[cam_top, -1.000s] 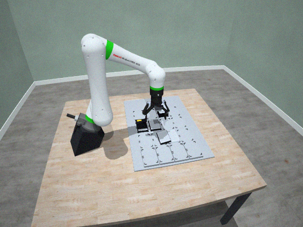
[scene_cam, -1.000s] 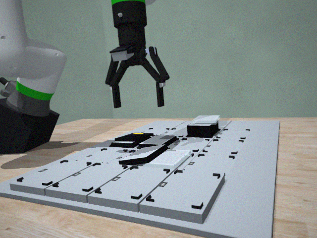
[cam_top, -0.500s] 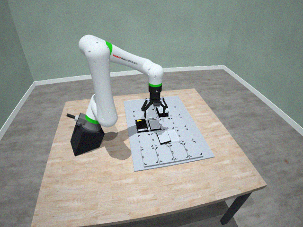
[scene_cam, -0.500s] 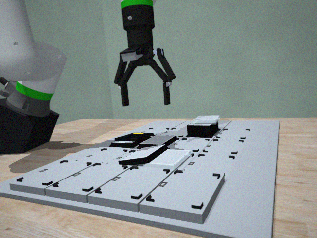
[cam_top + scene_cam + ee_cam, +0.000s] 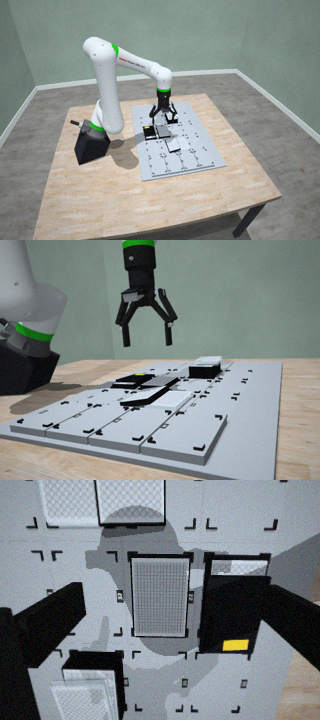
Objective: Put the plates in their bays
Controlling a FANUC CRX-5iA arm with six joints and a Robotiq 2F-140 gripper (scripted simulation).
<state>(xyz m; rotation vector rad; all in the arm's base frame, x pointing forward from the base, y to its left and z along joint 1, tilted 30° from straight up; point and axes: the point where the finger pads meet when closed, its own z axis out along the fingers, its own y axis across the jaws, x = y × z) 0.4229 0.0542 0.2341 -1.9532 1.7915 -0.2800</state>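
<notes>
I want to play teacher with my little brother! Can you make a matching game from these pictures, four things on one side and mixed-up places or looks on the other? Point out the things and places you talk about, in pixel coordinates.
Things:
A. gripper [image 5: 163, 122] [image 5: 147, 345] [image 5: 173, 600]
B. yellow patch [image 5: 146, 127] [image 5: 139, 374] [image 5: 235, 645]
C. tall black block [image 5: 204, 371] [image 5: 95, 659]
D. grey-topped plate [image 5: 163, 131] [image 5: 160, 380] [image 5: 161, 596]

Places or looks:
1. underneath a see-through piece [image 5: 171, 116] [image 5: 208, 360] [image 5: 80, 700]
2. right beside a black slab [image 5: 149, 132] [image 5: 129, 378] [image 5: 230, 610]
3. up in the air, wide open
4. on top of the black slab

Right pairs: A-3, B-4, C-1, D-2
</notes>
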